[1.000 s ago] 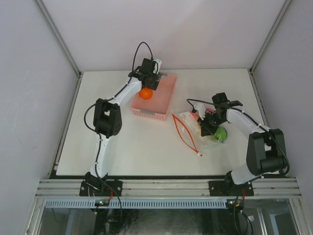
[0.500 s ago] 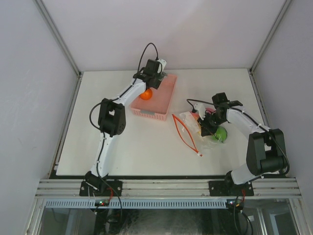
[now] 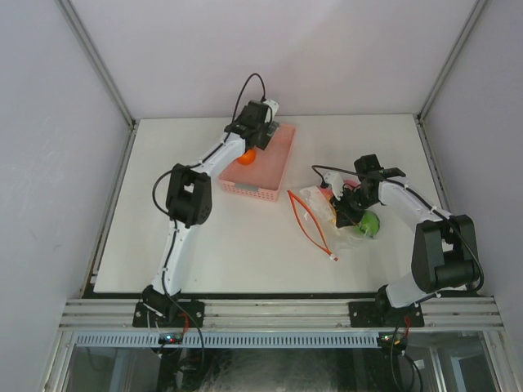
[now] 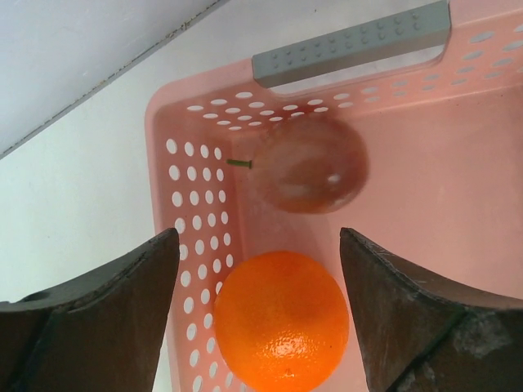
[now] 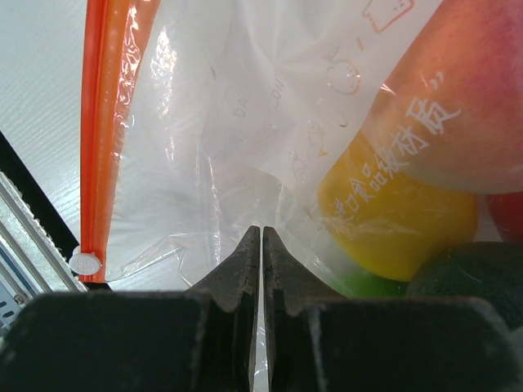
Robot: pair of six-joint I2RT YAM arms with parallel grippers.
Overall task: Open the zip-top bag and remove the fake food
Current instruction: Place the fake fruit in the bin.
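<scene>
The clear zip-top bag lies right of centre, its red-orange zipper strip on the left side. My right gripper is shut on the bag's plastic; in the right wrist view the jaws pinch a fold of film beside the zipper. Inside the bag are a yellow fruit, a peach-red one and green ones. My left gripper is open over the pink basket. An orange fruit lies between its fingers, with a brown-red fruit beyond it.
The pink basket has perforated walls and a grey handle at its far end. A green fruit bulges in the bag's right side by my right arm. White table edges and grey walls enclose the area.
My left wrist has shifted slightly right and farther over the basket; the orange fruit stays about where it was. The right arm and the bag have not moved.
</scene>
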